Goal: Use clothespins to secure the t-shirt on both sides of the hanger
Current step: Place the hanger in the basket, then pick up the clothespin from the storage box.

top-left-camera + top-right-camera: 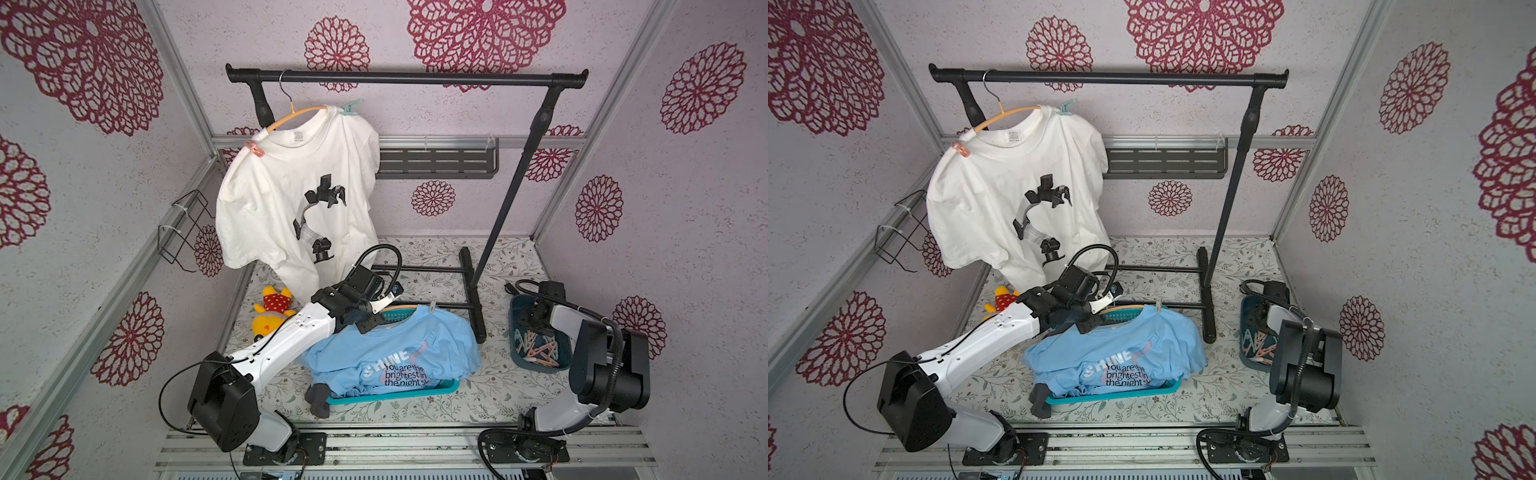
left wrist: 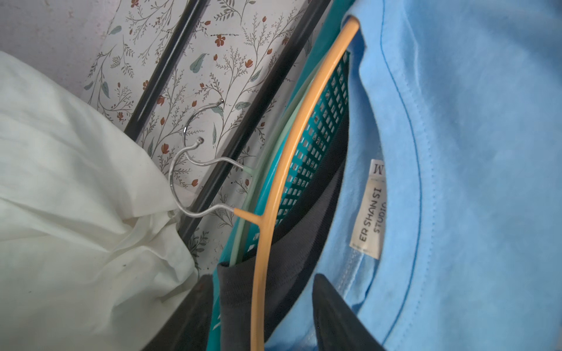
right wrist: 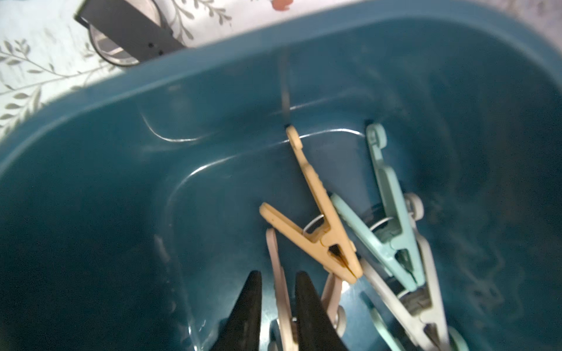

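Right wrist view: right gripper (image 3: 278, 273) closing on pink clothespin (image 3: 275, 252), down in dark-blue bin (image 3: 91, 136).
Left gripper (image 2: 263, 276): spread, straddling orange hanger (image 2: 292, 146), not gripping.
Blue t-shirt (image 2: 471, 152): on hanger, draped over teal basket (image 2: 319, 136).
Lift: best straight up, grip firm on handle end so clip mouth stays free; clear of yellow clothespin (image 3: 322, 231) just beside.

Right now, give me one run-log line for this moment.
left gripper: open, astride orange hanger | right gripper: astride pink clothespin in blue bin, grip unclear | blue t-shirt: in basket
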You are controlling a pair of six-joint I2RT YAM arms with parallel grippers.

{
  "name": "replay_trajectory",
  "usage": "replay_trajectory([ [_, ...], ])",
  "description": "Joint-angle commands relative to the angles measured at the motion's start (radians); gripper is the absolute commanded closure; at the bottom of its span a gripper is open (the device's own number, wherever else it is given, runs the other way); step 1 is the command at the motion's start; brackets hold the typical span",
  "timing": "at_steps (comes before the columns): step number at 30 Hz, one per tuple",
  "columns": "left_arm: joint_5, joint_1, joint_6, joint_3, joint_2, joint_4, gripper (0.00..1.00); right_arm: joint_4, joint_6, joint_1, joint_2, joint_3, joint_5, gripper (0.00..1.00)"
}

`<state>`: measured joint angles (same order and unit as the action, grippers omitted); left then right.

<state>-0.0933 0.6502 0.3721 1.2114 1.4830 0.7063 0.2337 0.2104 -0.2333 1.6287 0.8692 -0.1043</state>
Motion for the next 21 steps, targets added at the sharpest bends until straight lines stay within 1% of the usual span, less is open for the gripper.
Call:
replay_trajectory([
  [1, -0.009, -0.011, -0.033, 0.016, -0.037, -0.064, 0.43, -0.006, -0.007, -0.005, 0.005, 0.010, -0.005, 0.77],
  [6, -0.017, -0.017, -0.058, 0.010, -0.064, -0.106, 0.42, -0.007, -0.009, -0.005, 0.025, 0.012, -0.018, 0.79],
  [9, -0.048, -0.024, -0.064, 0.000, -0.092, -0.138, 0.41, -0.026, -0.008, -0.005, 0.027, 0.001, -0.029, 0.82],
  [13, -0.073, -0.032, -0.075, -0.032, -0.149, -0.211, 0.40, -0.029, -0.010, -0.005, 0.036, 0.001, -0.005, 0.90],
  [15, -0.073, -0.035, -0.083, -0.041, -0.175, -0.240, 0.40, -0.017, -0.013, -0.006, 0.033, 0.004, -0.011, 0.97],
  [17, -0.078, -0.040, -0.088, -0.048, -0.201, -0.258, 0.39, -0.017, -0.013, -0.005, 0.013, -0.004, -0.009, 1.00],
  [21, -0.120, -0.041, -0.087, -0.072, -0.248, -0.297, 0.37, -0.014, -0.004, -0.002, -0.054, -0.022, 0.026, 1.00],
])
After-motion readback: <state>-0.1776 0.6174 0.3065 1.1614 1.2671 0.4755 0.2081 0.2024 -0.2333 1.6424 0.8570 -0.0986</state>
